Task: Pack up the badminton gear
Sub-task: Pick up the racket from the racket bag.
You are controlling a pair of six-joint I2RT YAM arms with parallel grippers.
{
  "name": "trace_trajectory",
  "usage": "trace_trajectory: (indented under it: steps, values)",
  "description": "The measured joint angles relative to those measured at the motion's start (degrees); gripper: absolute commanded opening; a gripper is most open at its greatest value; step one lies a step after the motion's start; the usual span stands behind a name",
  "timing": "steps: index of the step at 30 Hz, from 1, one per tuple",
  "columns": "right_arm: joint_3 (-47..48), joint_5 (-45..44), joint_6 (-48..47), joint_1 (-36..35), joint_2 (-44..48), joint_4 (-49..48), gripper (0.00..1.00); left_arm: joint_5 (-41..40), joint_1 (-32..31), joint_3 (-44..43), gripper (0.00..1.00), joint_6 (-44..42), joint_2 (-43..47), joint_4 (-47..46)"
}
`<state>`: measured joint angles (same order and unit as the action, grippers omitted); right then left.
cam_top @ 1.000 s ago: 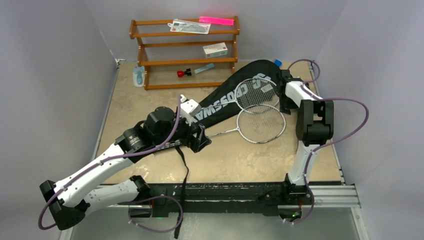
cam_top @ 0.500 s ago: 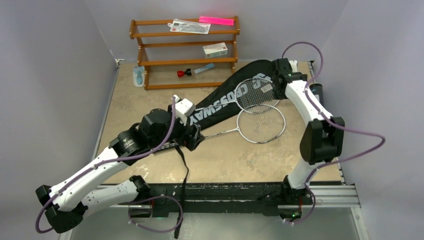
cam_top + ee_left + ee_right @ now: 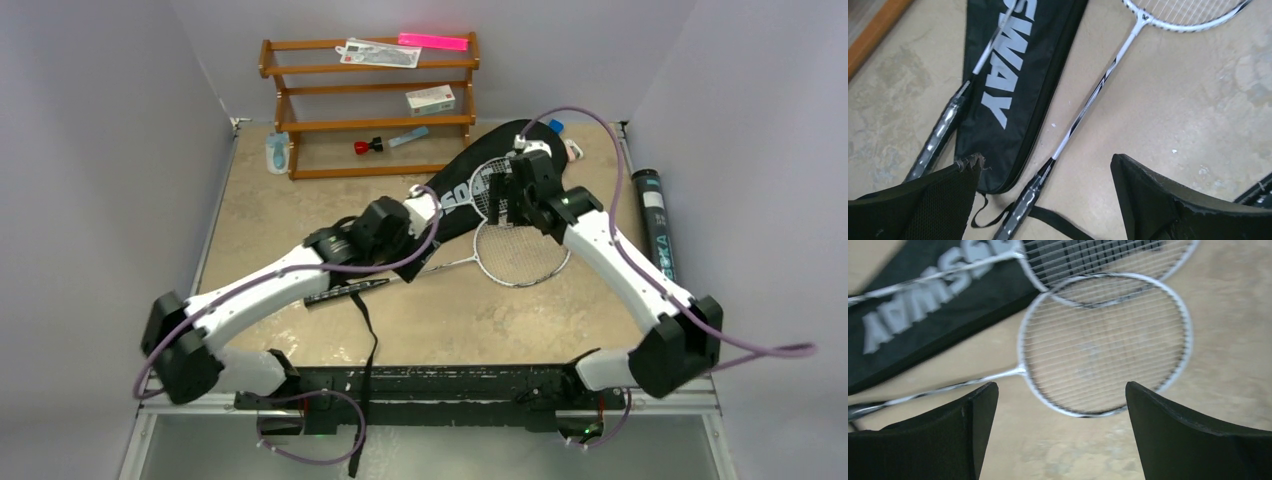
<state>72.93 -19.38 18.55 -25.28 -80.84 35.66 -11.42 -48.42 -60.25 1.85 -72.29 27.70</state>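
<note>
Both arms have swung inward since a second ago. Your left gripper (image 3: 425, 203) has come lower but is still over the bag's narrow end. Your right gripper (image 3: 510, 190) has come off the far right corner and now hangs over the racket heads. That move uncovers the dark tube (image 3: 655, 225), which lies lengthwise along the right edge of the table (image 3: 300, 200).

Your left gripper (image 3: 1045, 162) has its fingers (image 3: 923, 205) spread wide with nothing in them. The wrist view looks straight down on the near racket (image 3: 1088, 100), whose handle lies on the tabletop just beside the black CROSSWAY bag (image 3: 1013, 75). The far racket (image 3: 938, 135) has its shaft lying across the bag's lettering and its grip off the bag's left edge.

Your right gripper (image 3: 1062, 390) is also wide open and empty. It is above the near racket (image 3: 1105, 345), whose head lies flat on the bare table. The far racket's head (image 3: 1098, 260) overlaps its top rim and lies partly on the bag (image 3: 923, 305).

From above, the bag (image 3: 462, 190) runs diagonally across the table, unpacked, with both rackets outside it.
</note>
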Motion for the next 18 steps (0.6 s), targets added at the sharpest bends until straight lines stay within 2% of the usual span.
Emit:
trace_trajectory:
  steps: [6,14,18]
  values:
    - [-11.4,7.3,8.5,-3.0,9.9,-13.0,0.99,3.7,1.4,-5.0,0.83,-1.7,-15.3,0.1]
    - [-12.7,10.1,12.3,-5.9,2.1,-22.6,0.99,8.8,2.3,-5.0,0.56,-1.5,-21.8,1.1]
    - [-14.1,9.4,12.3,-5.9,1.4,-24.0,0.98,11.3,3.3,-5.8,0.54,-1.4,-25.7,1.1]
